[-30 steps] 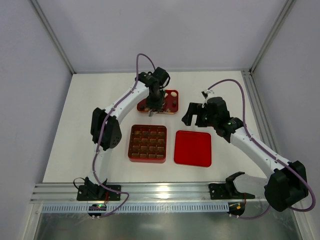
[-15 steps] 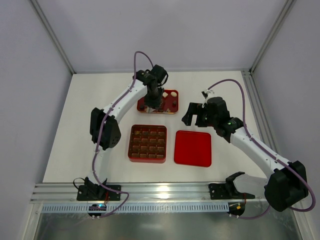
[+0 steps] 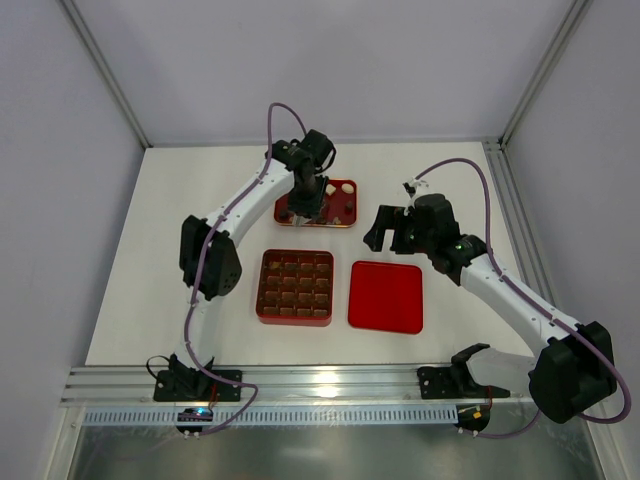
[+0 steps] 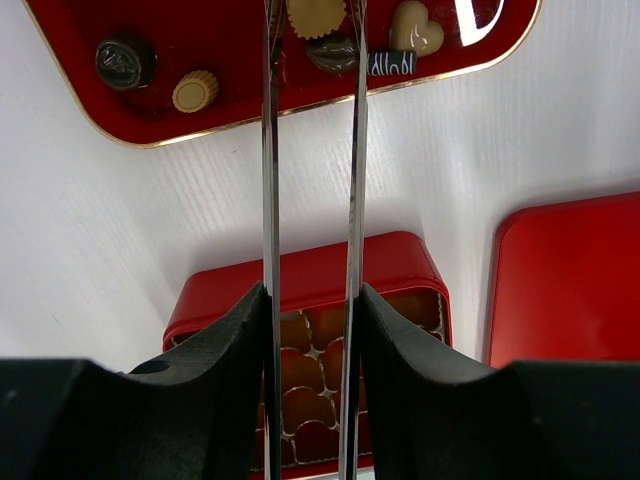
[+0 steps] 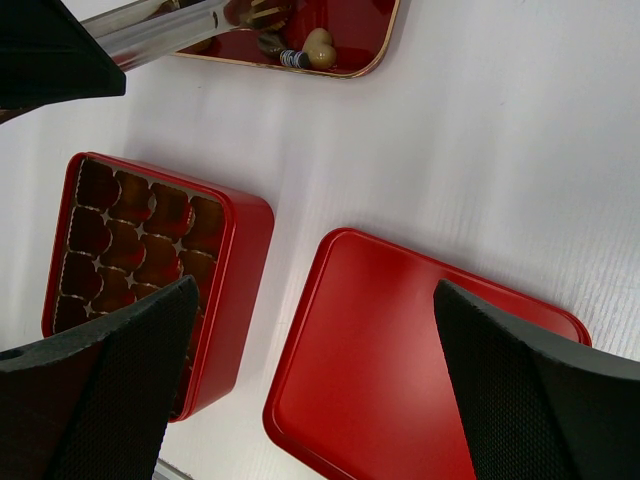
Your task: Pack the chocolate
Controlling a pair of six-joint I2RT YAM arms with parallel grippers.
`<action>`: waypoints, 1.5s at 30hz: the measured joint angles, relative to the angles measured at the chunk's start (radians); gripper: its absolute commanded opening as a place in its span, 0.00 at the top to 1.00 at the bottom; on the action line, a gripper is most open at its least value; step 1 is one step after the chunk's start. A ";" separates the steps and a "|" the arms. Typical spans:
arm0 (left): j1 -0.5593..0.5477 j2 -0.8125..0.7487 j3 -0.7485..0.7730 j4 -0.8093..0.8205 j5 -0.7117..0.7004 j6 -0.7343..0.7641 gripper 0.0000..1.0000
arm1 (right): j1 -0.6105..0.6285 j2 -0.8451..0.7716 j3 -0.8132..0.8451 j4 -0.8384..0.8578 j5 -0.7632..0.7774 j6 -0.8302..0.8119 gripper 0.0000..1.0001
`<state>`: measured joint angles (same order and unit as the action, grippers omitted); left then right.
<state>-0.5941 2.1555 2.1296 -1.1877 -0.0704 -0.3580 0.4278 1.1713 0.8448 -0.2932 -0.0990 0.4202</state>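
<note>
Edged left gripper (image 3: 303, 212) farther over tray (image 4: 150, 125), astride tan chocolate (image 4: 316, 14); hold impossible to tell. Picking step: pinch, lift, carry to red box (image 4: 300, 275).

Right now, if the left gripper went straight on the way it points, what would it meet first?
Probably the dark chocolate lying between the left gripper's fingers, in the red tray; a tan fluted piece sits just beyond. Depth is unclear.

Your left gripper (image 3: 303, 211) hangs over the left half of the red tray (image 3: 346, 224), its thin fingers (image 4: 269, 150) down among the chocolate pieces (image 4: 195, 92). The tray's right half is open from above. Bare table separates the tray from the compartment box (image 3: 295, 319). Only a narrow gap divides the box and lid (image 3: 386, 296).
</note>
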 measured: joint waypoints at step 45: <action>0.005 -0.038 0.012 -0.016 -0.017 0.000 0.70 | 0.000 0.000 0.000 0.000 0.000 0.000 0.00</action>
<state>-0.5896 2.1174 2.1414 -1.2037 -0.0875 -0.3576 0.4278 1.1713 0.8448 -0.2932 -0.0986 0.4202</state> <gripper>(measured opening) 0.327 0.996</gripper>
